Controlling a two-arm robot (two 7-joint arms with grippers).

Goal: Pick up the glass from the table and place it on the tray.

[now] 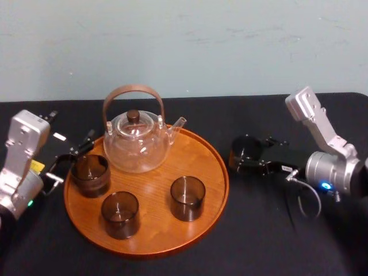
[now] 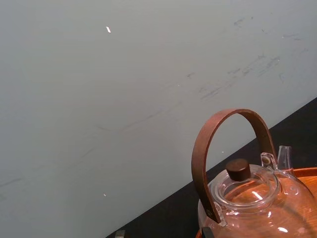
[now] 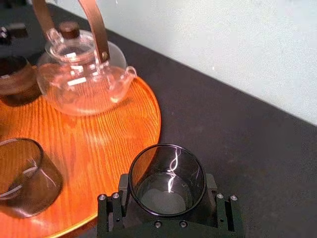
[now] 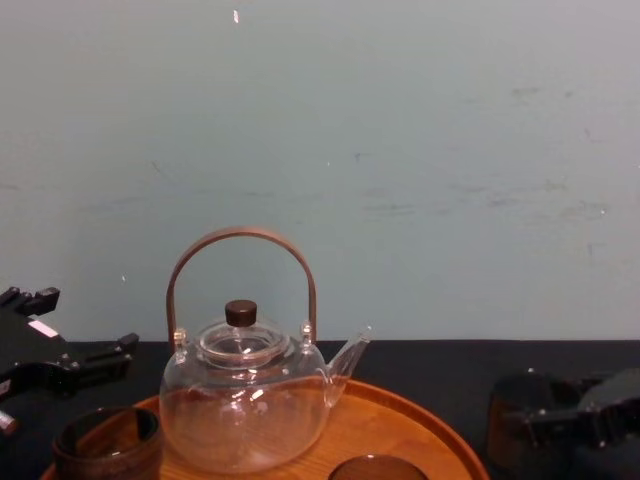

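Fingers point(image 3: 111, 214) of our right gripper point(image 1: 246, 158) clamp the glass point(image 3: 167, 171) just off the tray's point(image 1: 152, 236) rim at three o'clock, over the desk point(image 1: 270, 230), ready to carry it across; our left gripper point(image 1: 69, 161) idles, apparently open, at nine.

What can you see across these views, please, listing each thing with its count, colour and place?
table: one, black cloth, under everything.
tray: one, orange-brown, centre of table.
teapot: one, clear with brown handle, back of tray.
glasses on tray: three, smoky dark, tray's front and left.
held glass: one, smoky dark, beside tray's right edge.
wall: one, pale blue-green, behind table.
left tool: one, black, open at tray's left edge.
right tool: one, black, shut on held glass.
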